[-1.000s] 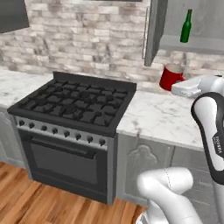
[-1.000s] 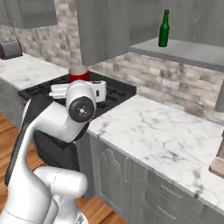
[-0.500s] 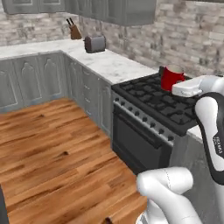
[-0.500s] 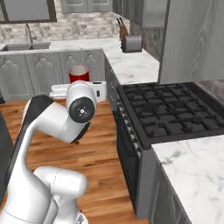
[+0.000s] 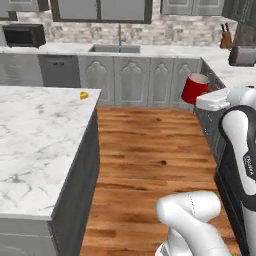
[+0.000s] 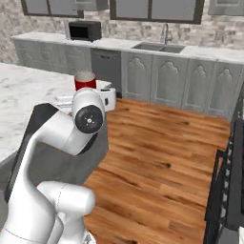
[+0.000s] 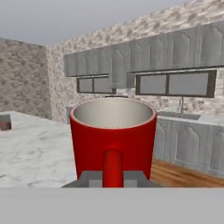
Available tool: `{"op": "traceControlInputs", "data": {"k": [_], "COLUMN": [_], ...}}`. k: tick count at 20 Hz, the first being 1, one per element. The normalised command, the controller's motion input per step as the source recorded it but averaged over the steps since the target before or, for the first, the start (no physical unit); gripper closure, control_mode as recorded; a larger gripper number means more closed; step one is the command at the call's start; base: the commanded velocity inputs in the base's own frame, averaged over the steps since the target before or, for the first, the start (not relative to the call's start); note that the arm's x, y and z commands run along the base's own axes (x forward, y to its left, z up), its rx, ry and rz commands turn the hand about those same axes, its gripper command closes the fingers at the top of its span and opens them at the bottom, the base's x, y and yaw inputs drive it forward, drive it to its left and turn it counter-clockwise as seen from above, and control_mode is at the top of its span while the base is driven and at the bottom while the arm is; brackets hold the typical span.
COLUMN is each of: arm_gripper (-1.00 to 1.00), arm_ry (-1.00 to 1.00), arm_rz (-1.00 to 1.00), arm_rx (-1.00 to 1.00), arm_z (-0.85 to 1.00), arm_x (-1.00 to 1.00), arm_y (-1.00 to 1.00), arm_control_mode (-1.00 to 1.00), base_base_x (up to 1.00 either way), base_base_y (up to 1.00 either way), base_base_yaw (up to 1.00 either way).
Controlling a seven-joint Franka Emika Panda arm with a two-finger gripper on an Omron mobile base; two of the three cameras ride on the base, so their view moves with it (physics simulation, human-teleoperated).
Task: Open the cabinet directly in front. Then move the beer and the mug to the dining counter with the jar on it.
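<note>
- The mug (image 7: 113, 136) is held upright in the air, in front of the arm; its handle is pinched between the gripper (image 7: 113, 178) fingers.
- In the left base view the mug (image 5: 195, 88) is seen above the wooden floor (image 5: 150, 150), well apart from the dining counter (image 5: 35, 140).
- A small yellow thing (image 5: 84, 95) lies at the counter's far corner.
- A sink (image 6: 159, 46) is set in the far worktop.
</note>
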Motion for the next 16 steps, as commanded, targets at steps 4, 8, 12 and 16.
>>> {"op": "traceControlInputs", "data": {"k": [4,8,12,16], "arm_gripper": [1.00,1.00,1.00,1.00], "arm_ry": [0.00,0.00,0.00,0.00], "arm_rz": [0.00,0.00,0.00,0.00], "arm_rx": [0.00,0.00,0.00,0.00], "arm_z": [0.00,0.00,0.00,0.00], "arm_x": [0.00,0.00,0.00,0.00], "arm_y": [0.00,0.00,0.00,0.00], "arm_control_mode": [1.00,1.00,1.00,1.00], "base_base_x": [-0.31,-0.18,-0.02,0.00], "base_base_y": [-0.04,0.00,-0.11,-0.12], "base_base_yaw": [0.91,0.95,0.85,0.27]}}
